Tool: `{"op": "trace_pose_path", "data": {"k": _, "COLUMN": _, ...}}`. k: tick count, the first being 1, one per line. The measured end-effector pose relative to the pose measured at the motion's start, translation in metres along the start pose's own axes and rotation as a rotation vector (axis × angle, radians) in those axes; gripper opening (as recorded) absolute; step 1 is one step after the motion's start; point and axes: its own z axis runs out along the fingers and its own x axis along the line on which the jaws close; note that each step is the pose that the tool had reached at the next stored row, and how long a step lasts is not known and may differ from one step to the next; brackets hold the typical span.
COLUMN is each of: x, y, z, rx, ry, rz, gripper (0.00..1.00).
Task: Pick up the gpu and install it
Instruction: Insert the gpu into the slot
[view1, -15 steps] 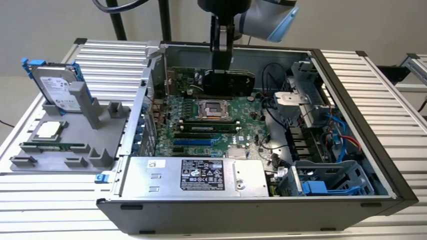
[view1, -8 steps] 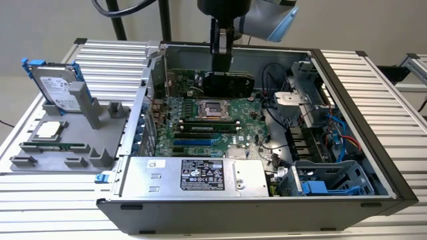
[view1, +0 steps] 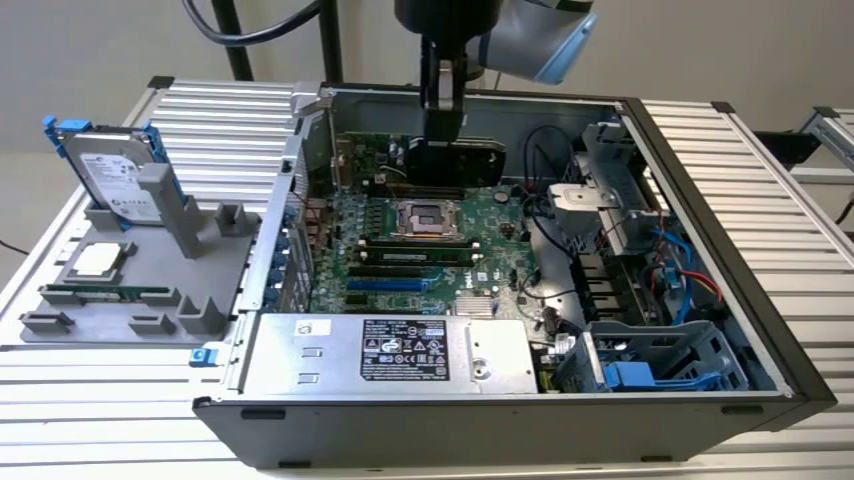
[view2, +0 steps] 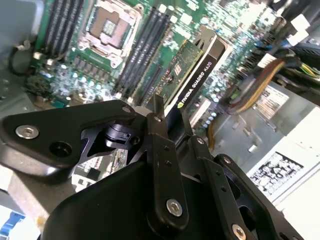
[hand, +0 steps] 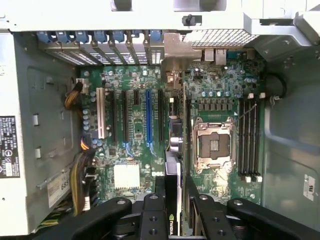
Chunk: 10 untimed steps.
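Note:
The gpu (view1: 454, 162) is a flat card with a black shroud and a green board. It hangs upright on its edge inside the open computer case (view1: 694, 180), above the far part of the green motherboard (view1: 400, 270). My gripper (view1: 441, 125) reaches down from above and is shut on the card's upper edge. In the second wrist view the black fingers (view2: 159, 145) clamp the gpu (view2: 196, 75) from both sides. In the first wrist view the gpu (hand: 174, 150) is seen edge-on, beside the blue slot (hand: 148, 115) and the CPU socket (hand: 212, 145), with its metal bracket (hand: 172, 55) toward the case's rear wall.
At the exterior view's left a grey fixture (view1: 200, 315) holds a silver hard drive with blue frame (view1: 114, 175), a processor chip (view1: 96, 262) and a memory stick (view1: 107, 295). The power supply (view1: 387, 355), drive cage (view1: 654, 360) and loose cables (view1: 554, 200) crowd the case.

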Motion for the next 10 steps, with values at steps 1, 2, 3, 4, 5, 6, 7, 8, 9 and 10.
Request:
{"op": "trace_pose_path", "data": {"k": 1, "x": -0.0001, "y": 0.0, "z": 0.0005, "rx": 0.0001, "ry": -0.0005, "rz": 0.0, "gripper": 0.0}}
{"op": "trace_pose_path", "data": {"k": 2, "x": 0.0, "y": 0.0, "z": 0.0009, "rx": -0.0001, "ry": -0.0003, "rz": -0.001, "gripper": 0.0}}
{"op": "trace_pose_path", "data": {"k": 3, "x": 0.0, "y": 0.0001, "z": 0.0014, "rx": -0.0002, "ry": -0.0004, "rz": -0.002, "gripper": 0.0}}
{"op": "trace_pose_path", "data": {"k": 4, "x": 0.0001, "y": 0.0, "z": 0.002, "rx": -0.0001, "ry": -0.0005, "rz": -0.002, "gripper": 0.0}}
{"op": "trace_pose_path", "data": {"k": 5, "x": 0.0001, "y": 0.0001, "z": 0.0028, "rx": -0.0002, "ry": -0.0005, "rz": -0.003, "gripper": 0.0}}
{"op": "trace_pose_path", "data": {"k": 6, "x": 0.0001, "y": 0.0001, "z": 0.0034, "rx": -0.0002, "ry": -0.0005, "rz": -0.004, "gripper": 0.0}}
{"op": "trace_pose_path", "data": {"k": 7, "x": 0.0002, "y": 0.0001, "z": 0.0041, "rx": -0.0004, "ry": -0.0005, "rz": -0.005, "gripper": 0.0}}
{"op": "trace_pose_path", "data": {"k": 8, "x": 0.0002, "y": 0.0001, "z": 0.0045, "rx": -0.0005, "ry": -0.0004, "rz": -0.007, "gripper": 0.0}}
{"op": "trace_pose_path", "data": {"k": 9, "x": 0.0002, "y": 0.0001, "z": 0.0049, "rx": -0.0005, "ry": -0.0005, "rz": -0.009, "gripper": 0.0}}
{"op": "trace_pose_path", "data": {"k": 10, "x": 0.0002, "y": 0.0001, "z": 0.0053, "rx": -0.0006, "ry": -0.0006, "rz": -0.011, "gripper": 0.0}}
